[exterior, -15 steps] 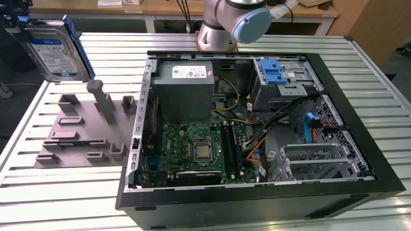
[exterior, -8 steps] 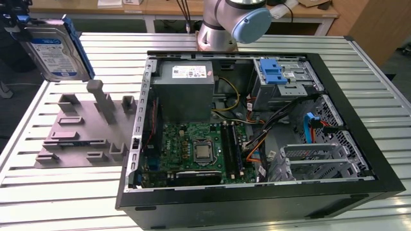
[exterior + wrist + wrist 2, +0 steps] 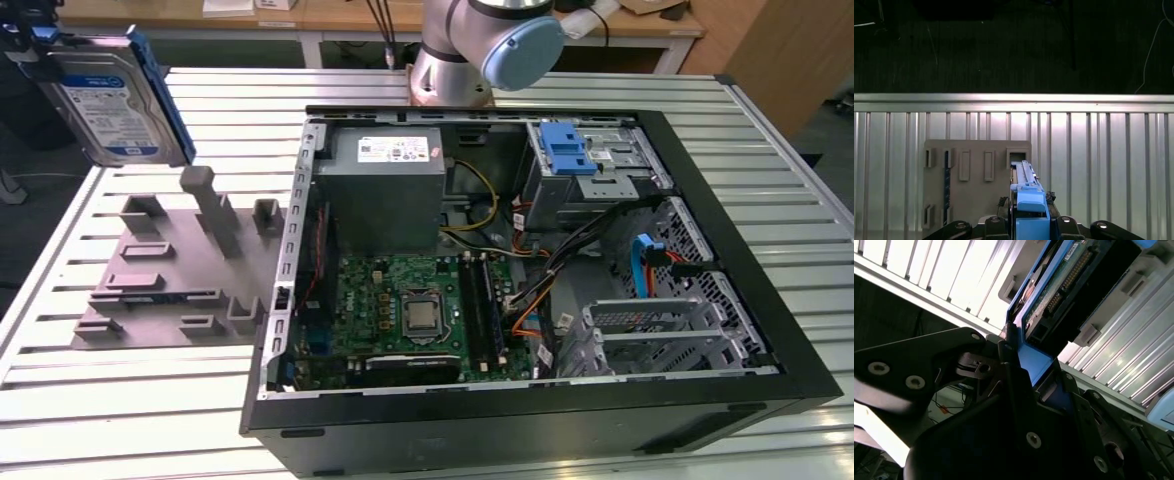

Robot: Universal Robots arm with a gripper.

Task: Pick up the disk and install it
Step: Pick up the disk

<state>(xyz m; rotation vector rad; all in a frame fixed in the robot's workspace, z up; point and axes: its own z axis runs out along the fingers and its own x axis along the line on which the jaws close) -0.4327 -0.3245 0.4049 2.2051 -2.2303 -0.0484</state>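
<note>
Disk held in my gripper, jaws clamped narrow on blue bracket edge, as both wrist views show. I hold disk clear of tabletop, raised above grey fixture plate, over one corner of it. Disk upright, slightly tilted, white-and-blue label facing exterior view. Open computer case just beside fixture plate, on exterior view's right. Blue latch inside case, well apart from fixture plate and from disk.
</note>
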